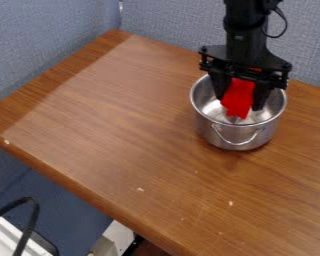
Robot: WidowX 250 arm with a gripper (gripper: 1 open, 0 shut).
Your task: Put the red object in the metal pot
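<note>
The metal pot [227, 137] stands on the right side of the wooden table, shiny, with a wire loop handle at its front. My gripper [242, 86] hangs straight down over the pot's mouth, its black fingers on either side of the red object [238, 101]. It is shut on that red object. The object hangs upright, and its lower end is still above the pot's opening. That end is in plain view, clear of the pot's bottom.
The wooden table [109, 120] stretches to the left and front of the pot. A blue fabric wall [43, 30] backs the table. A black cable arches over a white object below the table's front left edge.
</note>
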